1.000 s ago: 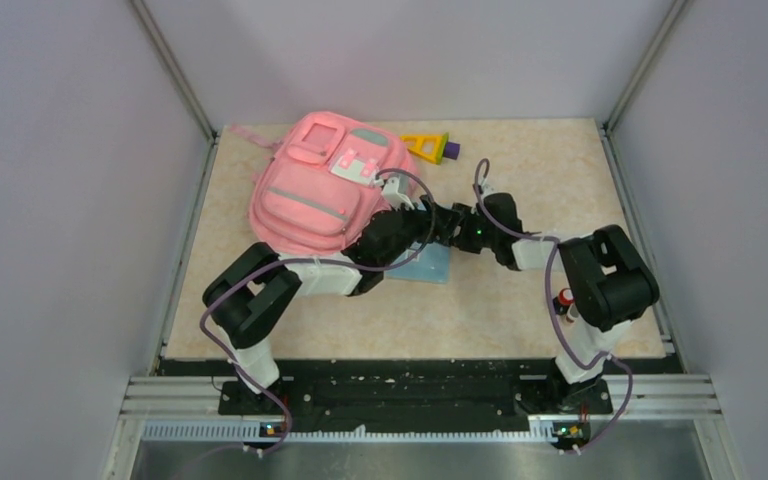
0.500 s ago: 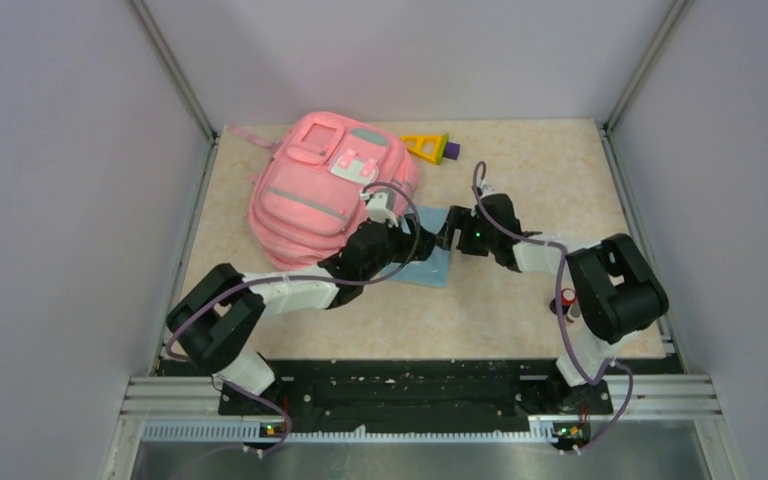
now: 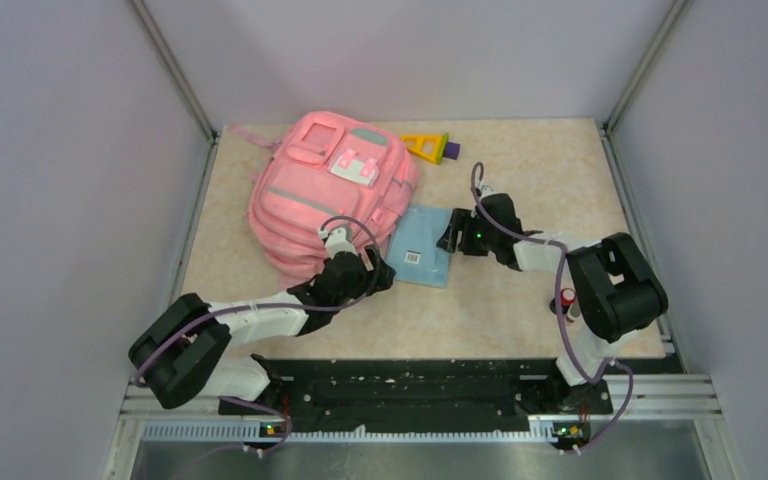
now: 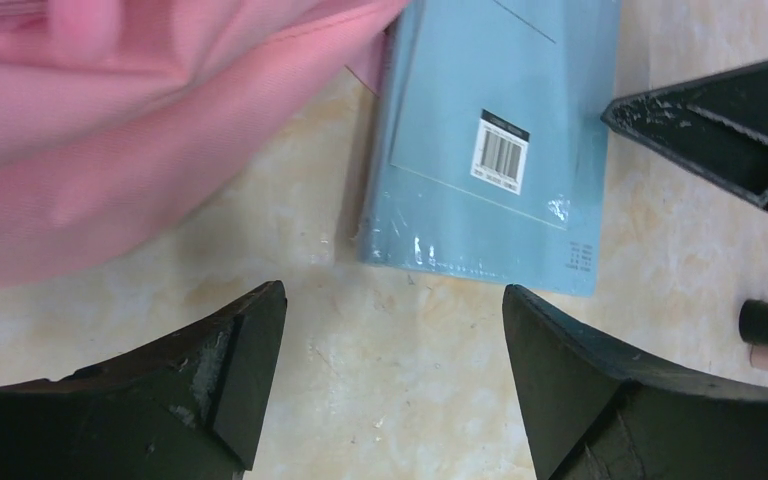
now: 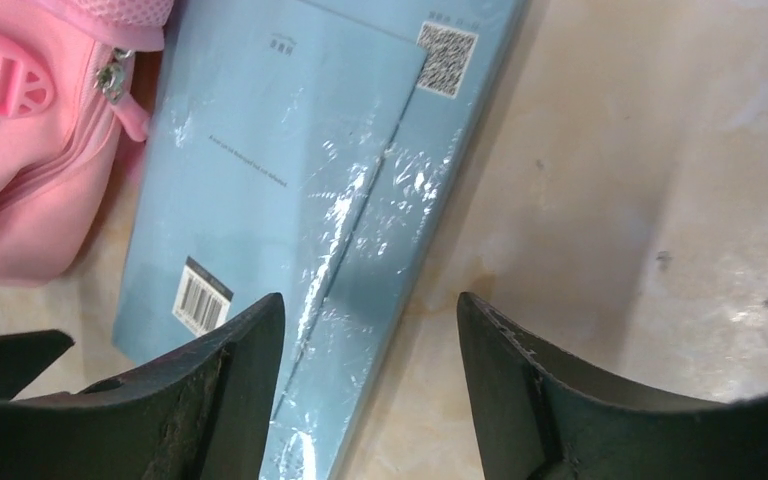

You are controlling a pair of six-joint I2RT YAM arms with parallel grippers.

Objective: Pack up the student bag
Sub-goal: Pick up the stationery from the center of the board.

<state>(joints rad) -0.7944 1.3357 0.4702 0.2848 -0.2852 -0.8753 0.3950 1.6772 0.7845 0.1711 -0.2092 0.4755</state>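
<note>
I judge packing barely begun: the backpack lies near the tabletop's far left corner, and I can't see anything inside it. The blue book lies flat against its right side, with a yellow triangle by the far edge. My left claw and right claw both gape, holding nothing

Your left wrist view cut off the student bag, which hid a corner of the blue book; the small item by your right arm was unidentifiable.

Left tool gapes wide and empty; right tool stands parted too, seemingly gripping nothing.
</note>
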